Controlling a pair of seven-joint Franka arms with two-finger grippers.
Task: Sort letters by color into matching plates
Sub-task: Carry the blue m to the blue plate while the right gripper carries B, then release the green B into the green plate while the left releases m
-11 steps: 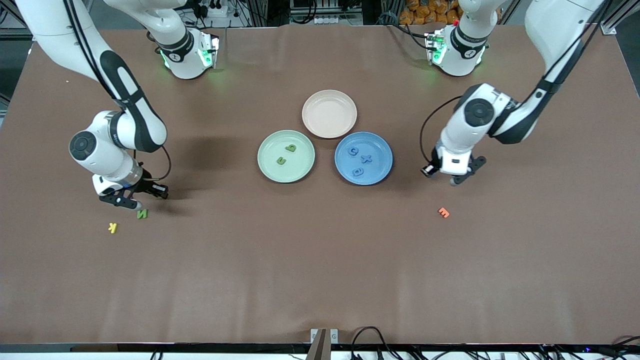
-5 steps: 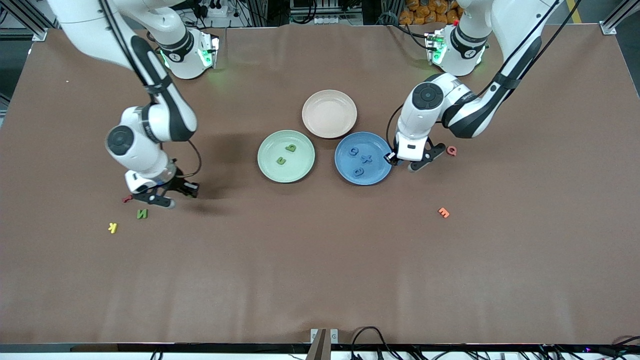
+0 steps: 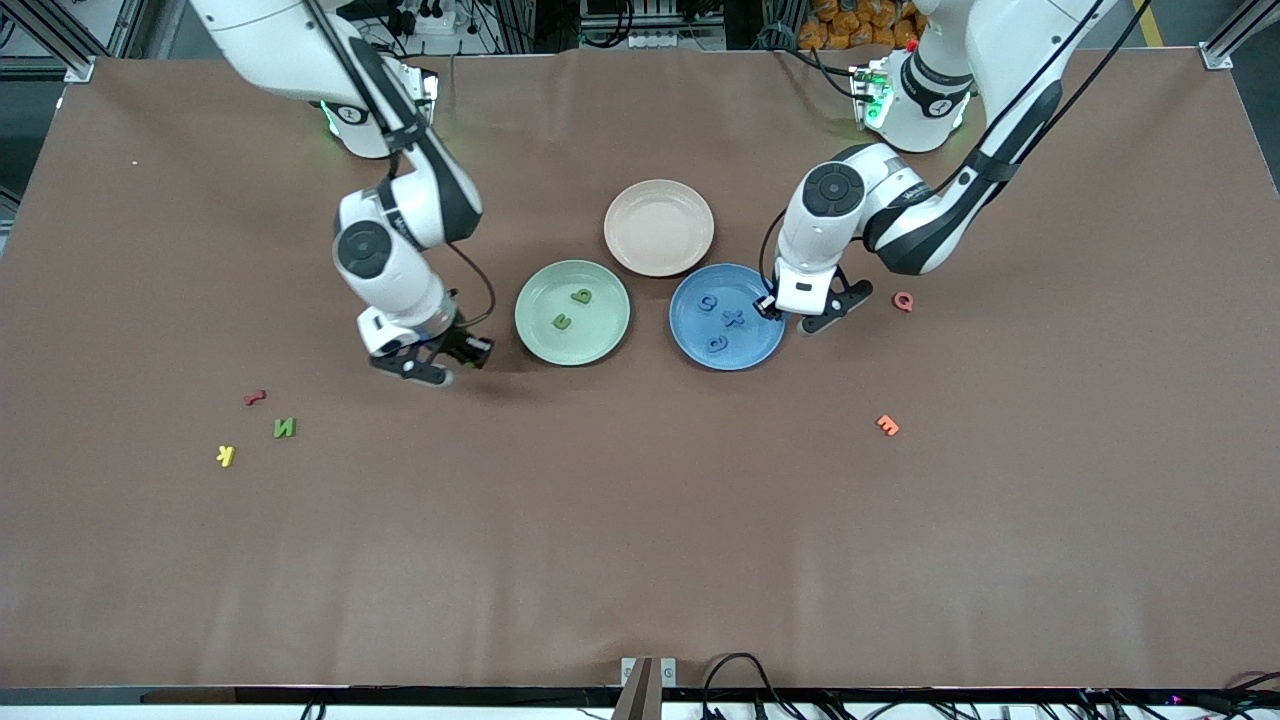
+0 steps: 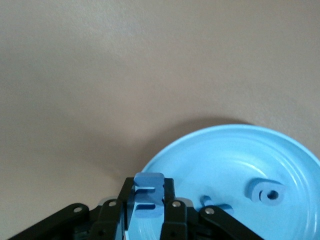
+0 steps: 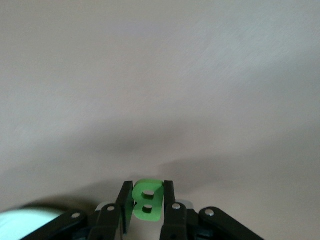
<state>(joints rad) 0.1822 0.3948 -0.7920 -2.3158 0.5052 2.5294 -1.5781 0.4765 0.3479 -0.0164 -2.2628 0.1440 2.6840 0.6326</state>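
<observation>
My left gripper [image 3: 797, 318] is shut on a blue letter E [image 4: 149, 195] and hangs over the rim of the blue plate [image 3: 765, 345] at the side toward the left arm's end. That plate holds three blue letters [image 3: 734, 319]. My right gripper [image 3: 437, 362] is shut on a green letter B [image 5: 148, 200] above bare table, beside the pale green plate [image 3: 535, 340] on the side toward the right arm's end. Two green letters [image 3: 562, 322] lie in the green plate. A green N [image 3: 285, 428] lies on the table toward the right arm's end.
A beige-pink plate [image 3: 659, 227] sits farther from the camera, between the two plates. A red letter [image 3: 255, 397] and a yellow K [image 3: 226, 456] lie by the green N. An orange E [image 3: 887, 425] and a red letter [image 3: 903, 301] lie toward the left arm's end.
Both arms have swung in toward the plates. The right gripper left the spot by the green N for the green plate's side; the left gripper reached the blue plate's rim.
</observation>
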